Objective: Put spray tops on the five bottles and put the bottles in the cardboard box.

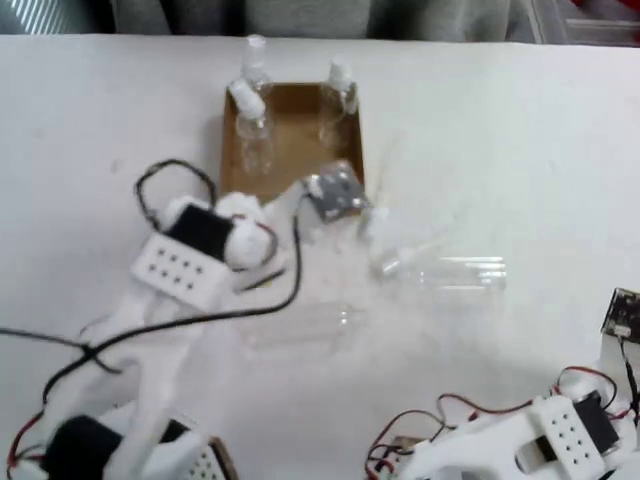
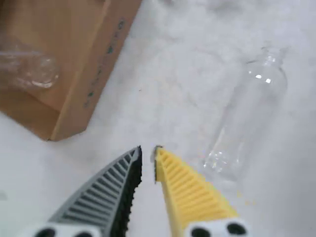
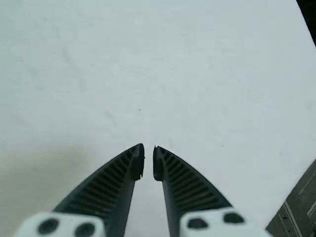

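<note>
Left pincer (image 2: 148,152): closed, empty, just off the near corner of the brown cardboard box (image 2: 98,64).
Right pincer (image 3: 148,153): closed, empty, above bare white bench (image 3: 148,59).
Clear plastic bottle (image 2: 247,113): lying flat beside the left pincer, open bench between it and the box wall.

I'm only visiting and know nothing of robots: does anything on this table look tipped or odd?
Yes. Two clear bottles lie on their sides on the table, one near the cardboard box, one nearer the arms; the boxed bottles stand upright.
</note>
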Robot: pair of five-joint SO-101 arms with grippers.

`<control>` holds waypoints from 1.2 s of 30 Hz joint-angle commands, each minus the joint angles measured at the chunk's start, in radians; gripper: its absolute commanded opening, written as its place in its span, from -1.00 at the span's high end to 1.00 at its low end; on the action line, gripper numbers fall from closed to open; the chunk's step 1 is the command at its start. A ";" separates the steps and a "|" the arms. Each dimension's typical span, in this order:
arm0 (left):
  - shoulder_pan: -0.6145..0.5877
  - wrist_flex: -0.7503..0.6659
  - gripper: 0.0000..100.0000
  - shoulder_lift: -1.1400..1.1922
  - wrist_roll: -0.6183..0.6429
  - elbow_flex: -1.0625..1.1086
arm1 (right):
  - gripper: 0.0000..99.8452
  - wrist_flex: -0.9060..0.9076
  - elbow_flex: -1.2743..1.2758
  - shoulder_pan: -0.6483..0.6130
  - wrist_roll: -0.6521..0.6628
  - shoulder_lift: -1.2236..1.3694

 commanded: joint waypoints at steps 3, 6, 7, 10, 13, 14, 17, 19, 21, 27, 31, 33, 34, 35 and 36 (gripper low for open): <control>0.099 0.002 0.65 0.134 -0.031 -0.083 | 0.97 -0.099 0.028 0.008 0.012 -0.012; 0.145 -0.002 0.66 0.219 -0.127 -0.084 | 0.97 -0.110 0.031 0.008 0.012 -0.007; 0.157 -0.008 0.66 0.240 -0.149 -0.084 | 0.97 -0.110 0.031 0.008 0.012 -0.007; 0.193 -0.023 0.65 0.285 -0.160 -0.084 | 0.97 -0.111 0.031 0.002 0.012 -0.007; 0.223 -0.015 0.59 0.286 -0.161 -0.084 | 0.97 -0.111 0.031 -0.004 0.012 -0.007; 0.231 -0.014 0.55 0.286 -0.161 -0.084 | 0.97 -0.111 0.031 -0.004 0.012 -0.007; 0.251 0.006 0.49 0.277 -0.161 -0.101 | 0.97 -0.111 0.031 -0.004 0.012 -0.007; 0.266 0.038 0.49 0.275 -0.161 -0.129 | 0.97 -0.111 0.035 -0.004 0.012 -0.007; 0.280 0.046 0.48 0.277 -0.161 -0.147 | 0.97 -0.111 0.044 -0.004 0.012 -0.012; 0.275 -0.021 0.43 0.282 -0.152 -0.147 | 0.97 -0.111 0.057 -0.004 0.012 -0.008; 0.263 -0.023 0.28 0.283 -0.160 -0.146 | 0.97 -0.111 0.057 -0.004 0.012 -0.015; 0.263 -0.028 0.27 0.311 -0.161 -0.152 | 0.97 -0.111 0.057 -0.004 0.012 -0.015; 0.263 -0.029 0.27 0.334 -0.161 -0.158 | 0.97 -0.111 0.057 -0.004 0.012 -0.015; 0.263 -0.038 0.27 0.361 -0.161 -0.160 | 0.97 -0.111 0.057 -0.004 0.012 -0.013; 0.263 -0.058 0.27 0.390 -0.161 -0.160 | 0.97 -0.111 0.057 -0.004 0.012 -0.008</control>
